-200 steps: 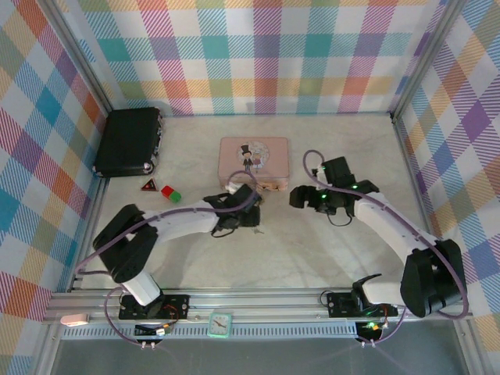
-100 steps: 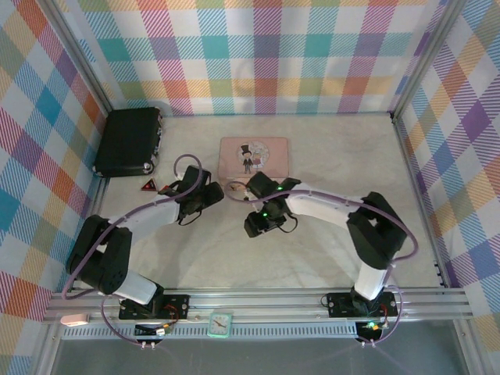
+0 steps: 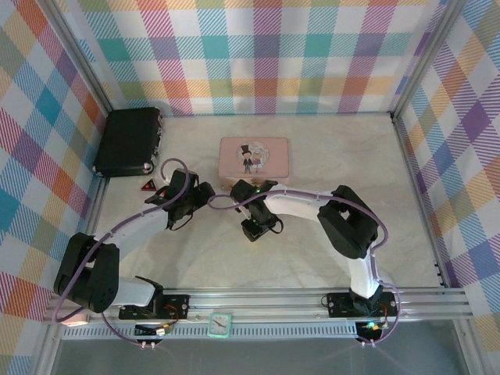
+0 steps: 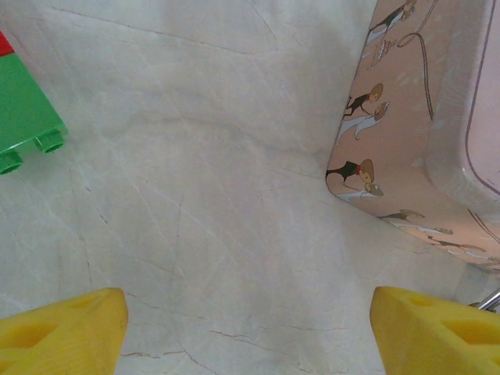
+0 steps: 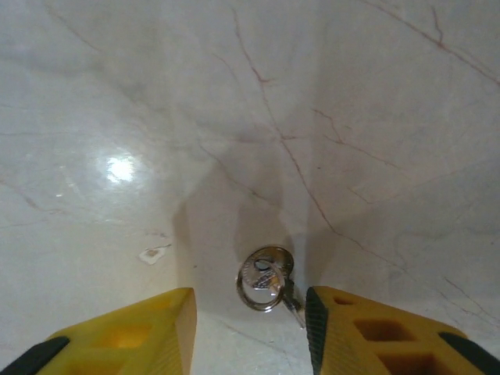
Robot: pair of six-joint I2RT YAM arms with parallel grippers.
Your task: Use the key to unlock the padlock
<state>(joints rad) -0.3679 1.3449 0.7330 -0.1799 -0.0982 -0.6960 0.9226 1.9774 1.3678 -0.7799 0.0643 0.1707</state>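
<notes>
The key (image 5: 267, 286), small and silver-grey on a thin split ring, lies flat on the marble table. My right gripper (image 5: 250, 332) hangs just above it, open, with a yellow finger on either side and neither one touching it. In the top view that gripper (image 3: 252, 230) points down in front of the pink tin (image 3: 254, 160). My left gripper (image 4: 250, 336) is open over bare table, left of the tin's near corner (image 4: 414, 156). A thin silvery tip (image 4: 491, 300) pokes out past its right finger; I cannot tell what it is. The brass padlock is hidden.
A green brick (image 4: 23, 117) lies to the left of my left gripper, with a red piece (image 3: 148, 185) beside it. A black case (image 3: 129, 141) sits at the back left. Checked walls close off the table on three sides.
My right arm has swung from the right side to the middle and come down over the key. My left arm has drawn back to the left, away from the key to the tin's left corner.
</notes>
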